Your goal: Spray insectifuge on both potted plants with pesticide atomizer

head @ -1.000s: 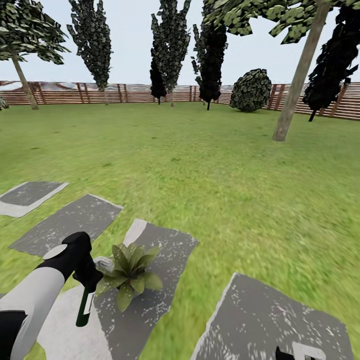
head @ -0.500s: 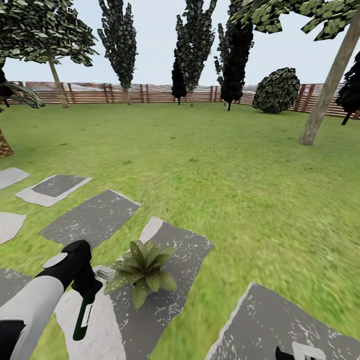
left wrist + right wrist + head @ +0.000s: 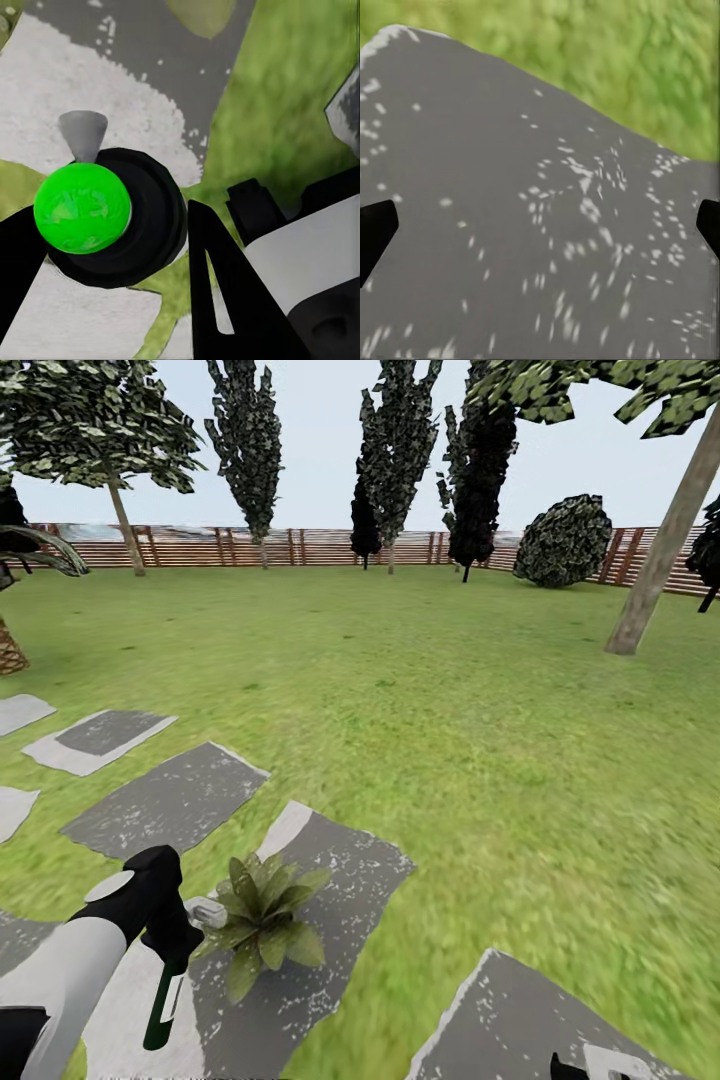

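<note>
Left gripper (image 3: 172,945) jaws clamped on pesticide atomizer (image 3: 163,995), beside potted plant (image 3: 262,922) on stepping stone (image 3: 340,880), right gripper (image 3: 540,225) jaws apart.

left gripper (image 3: 172,945) clamped, right jaws spread

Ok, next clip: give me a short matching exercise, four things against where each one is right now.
Things:
1. pesticide atomizer
2. potted plant
3. round bush
4. right gripper

Places:
A. by the fence at the far side
B. on a grey stepping stone
C. held in the left gripper
D. open above a speckled grey stone

Pairs: 1-C, 2-B, 3-A, 4-D
</note>
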### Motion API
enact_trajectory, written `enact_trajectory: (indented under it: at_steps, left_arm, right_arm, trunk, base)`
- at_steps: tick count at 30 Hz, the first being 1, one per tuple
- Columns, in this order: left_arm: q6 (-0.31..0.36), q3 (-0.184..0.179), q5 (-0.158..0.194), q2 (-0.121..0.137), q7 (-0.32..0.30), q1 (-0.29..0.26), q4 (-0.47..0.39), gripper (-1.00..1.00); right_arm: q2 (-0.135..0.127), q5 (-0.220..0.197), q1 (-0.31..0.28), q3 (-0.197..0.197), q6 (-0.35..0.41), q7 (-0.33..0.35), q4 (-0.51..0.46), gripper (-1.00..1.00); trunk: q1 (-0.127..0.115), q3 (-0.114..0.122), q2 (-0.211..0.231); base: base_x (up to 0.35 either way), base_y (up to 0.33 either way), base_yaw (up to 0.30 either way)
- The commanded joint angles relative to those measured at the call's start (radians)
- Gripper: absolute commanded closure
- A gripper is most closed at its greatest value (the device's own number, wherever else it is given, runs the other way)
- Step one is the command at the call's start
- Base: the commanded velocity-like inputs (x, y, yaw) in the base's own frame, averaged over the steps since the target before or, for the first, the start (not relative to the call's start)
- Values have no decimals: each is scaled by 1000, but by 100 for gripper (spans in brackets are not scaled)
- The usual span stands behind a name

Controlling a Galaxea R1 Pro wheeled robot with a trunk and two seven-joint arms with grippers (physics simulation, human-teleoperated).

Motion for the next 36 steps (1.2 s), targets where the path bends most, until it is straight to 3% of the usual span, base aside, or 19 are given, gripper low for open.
enact_trajectory:
  at_steps: [1,11,22,27,36]
  left_arm:
    - [11,-4,-6,1,-10,-1,-1,100]
    - [12,-3,-6,3,-10,3,0,100]
    - [9,-2,-6,4,-6,84,-5,100]
    - [9,-1,-3,7,67,87,-2,100]
    - [2,0,11,48,82,87,-1,100]
  right_arm:
    - [0,11,-1,-7,-5,-4,2,-100]
    - [0,10,-1,-7,-5,-4,2,-100]
    - [1,10,-1,-7,-5,-5,2,-100]
    - [-1,10,-1,-7,-5,-4,2,-100]
    - [-5,12,-1,-7,-3,0,2,-100]
  trunk:
    - [0,-1,0]
    - [0,-1,0]
    - [0,-1,0]
    - [0,-1,0]
    - [0,-1,0]
  base:
    - [6,-311,239]
    - [1,-312,274]
    - [0,-312,277]
    - [0,-221,217]
    - [0,-8,8]
